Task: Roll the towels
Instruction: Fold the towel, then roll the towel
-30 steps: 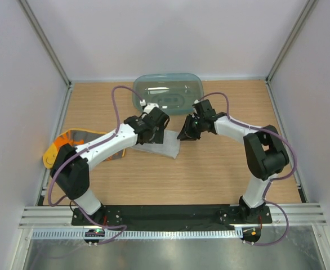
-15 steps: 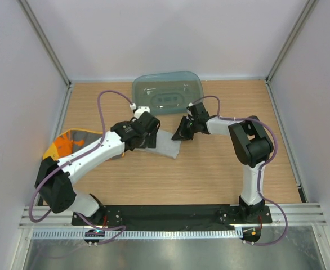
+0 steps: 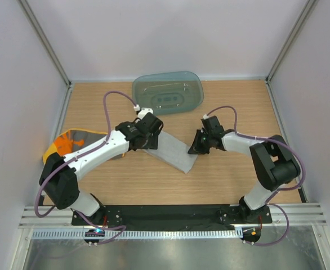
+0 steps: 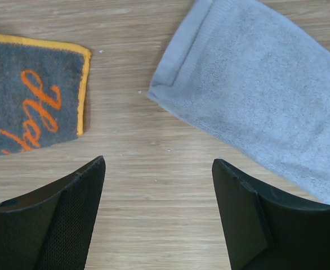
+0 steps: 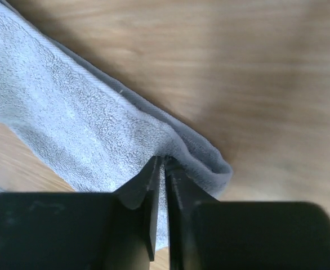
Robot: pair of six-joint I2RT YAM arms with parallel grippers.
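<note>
**Right gripper nips the grey towel; left hangs wide**

Top view: I see the grey towel (image 3: 173, 152) lying flat and slanted mid-table (image 3: 238, 112), between my two arms. The left gripper (image 3: 147, 136) sits over its far-left end and the right gripper (image 3: 196, 149) at its near-right end. The yellow-orange towel (image 3: 69, 143) lies at the left edge, and the teal tray (image 3: 168, 93) is at the far side.

Left wrist: my fingers (image 4: 52, 219) stand wide apart above bare wood, holding nothing. The grey towel is at upper right, and a corner of the other towel is at upper left.

Right wrist: the jaws are pinched nearly together on the grey towel's thick edge.
</note>
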